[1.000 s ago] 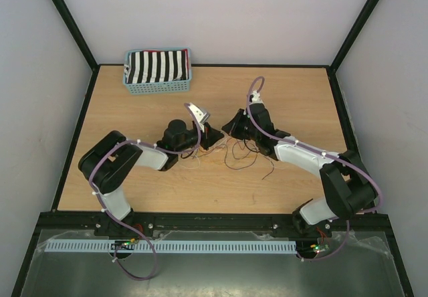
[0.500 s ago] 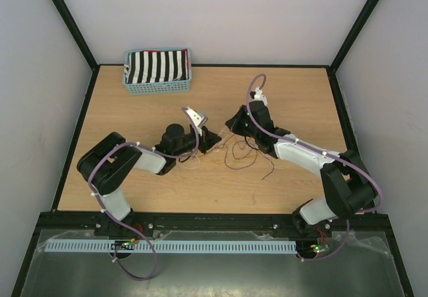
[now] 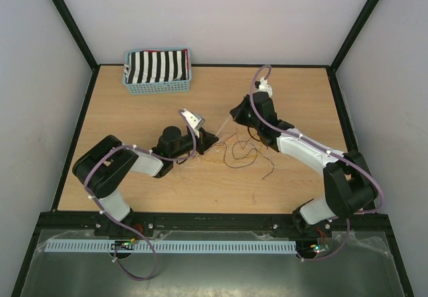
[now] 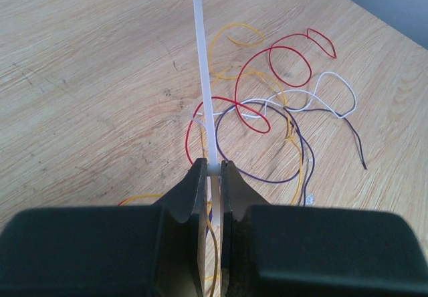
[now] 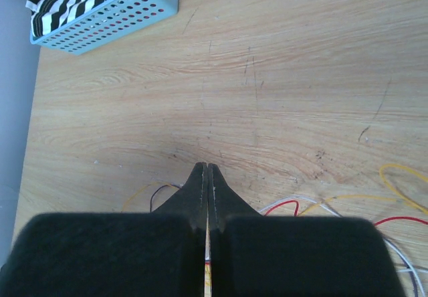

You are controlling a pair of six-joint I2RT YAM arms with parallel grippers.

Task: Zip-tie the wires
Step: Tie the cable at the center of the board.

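The wires [image 3: 239, 151] are thin red, yellow, white and dark purple strands lying in loose loops on the wooden table; they also show in the left wrist view [image 4: 281, 103]. A white zip tie [image 4: 203, 76] runs taut between my grippers. My left gripper [image 4: 212, 168] is shut on the zip tie's head, low over the table [image 3: 212, 138]. My right gripper [image 3: 235, 113] is shut on the strap's far end; in its own view [image 5: 208, 168] the jaws are pressed together, with wire ends [image 5: 284, 207] beside them.
A light blue basket [image 3: 158, 87] holding striped black and white cloth stands at the table's back left, and shows in the right wrist view [image 5: 124, 17]. Loose wire tails [image 3: 267, 171] trail to the right of the bundle.
My right gripper has moved back and away from the left gripper, drawing the zip tie strap out longer. The left gripper has shifted slightly left. The wire loops lie about where they were.
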